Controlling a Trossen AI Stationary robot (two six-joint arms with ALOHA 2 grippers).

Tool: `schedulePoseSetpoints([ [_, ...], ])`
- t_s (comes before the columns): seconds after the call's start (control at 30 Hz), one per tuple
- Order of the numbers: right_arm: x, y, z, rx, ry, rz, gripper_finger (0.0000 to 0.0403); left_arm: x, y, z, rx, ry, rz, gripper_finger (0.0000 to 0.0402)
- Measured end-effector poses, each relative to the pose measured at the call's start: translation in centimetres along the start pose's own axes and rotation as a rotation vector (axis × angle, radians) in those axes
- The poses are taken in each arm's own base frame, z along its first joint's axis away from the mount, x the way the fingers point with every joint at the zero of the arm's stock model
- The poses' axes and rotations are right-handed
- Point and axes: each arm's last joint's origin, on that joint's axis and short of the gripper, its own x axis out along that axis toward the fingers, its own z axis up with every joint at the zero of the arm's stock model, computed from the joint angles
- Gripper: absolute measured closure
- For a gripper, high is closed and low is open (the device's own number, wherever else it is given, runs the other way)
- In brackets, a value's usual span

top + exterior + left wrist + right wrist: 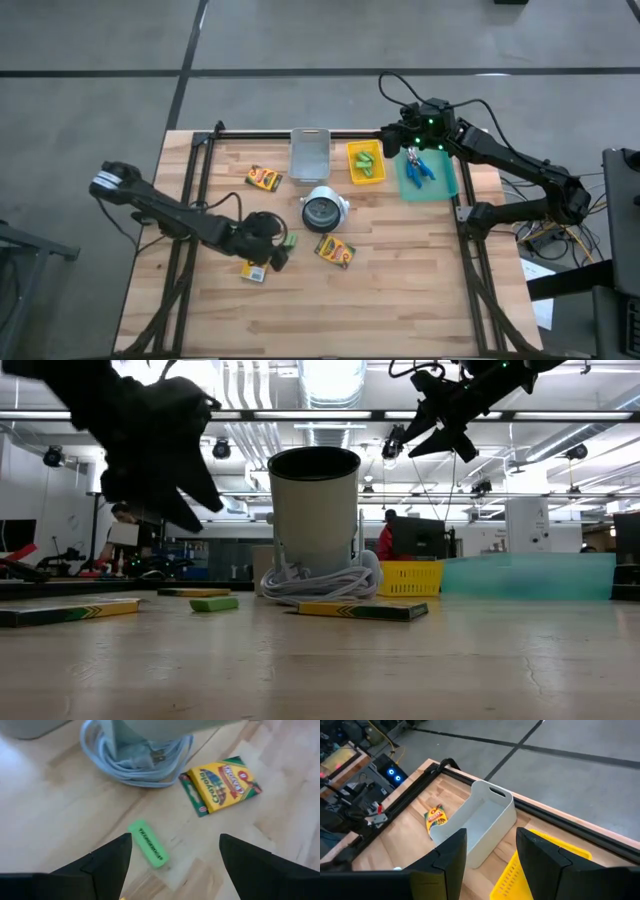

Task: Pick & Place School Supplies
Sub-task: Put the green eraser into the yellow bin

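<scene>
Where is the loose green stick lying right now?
In the high view the green stick lies on the table's left half, under the open left gripper, between two crayon boxes.

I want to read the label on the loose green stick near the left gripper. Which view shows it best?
The left wrist view: the green stick lies large between the fingers, label visible. The high view shows a speck, the low view only its edge; the right wrist view misses it.
</scene>
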Motion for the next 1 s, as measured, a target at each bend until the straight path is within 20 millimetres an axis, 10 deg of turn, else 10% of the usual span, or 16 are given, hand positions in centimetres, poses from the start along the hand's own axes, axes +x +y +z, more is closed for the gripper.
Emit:
schedulePoseSetpoints([
  [0.43,0.0,0.0,0.0,-0.003,-0.003,-0.002,0.0239,1.9,2.6,-3.1,-0.321,-0.147,-0.278,0.0096],
  [1.0,0.1,-0.2,-0.2,-0.082,-0.005,-0.029,0.0239,0.8,1.1,-0.8,-0.199,-0.021,0.003,0.0112],
])
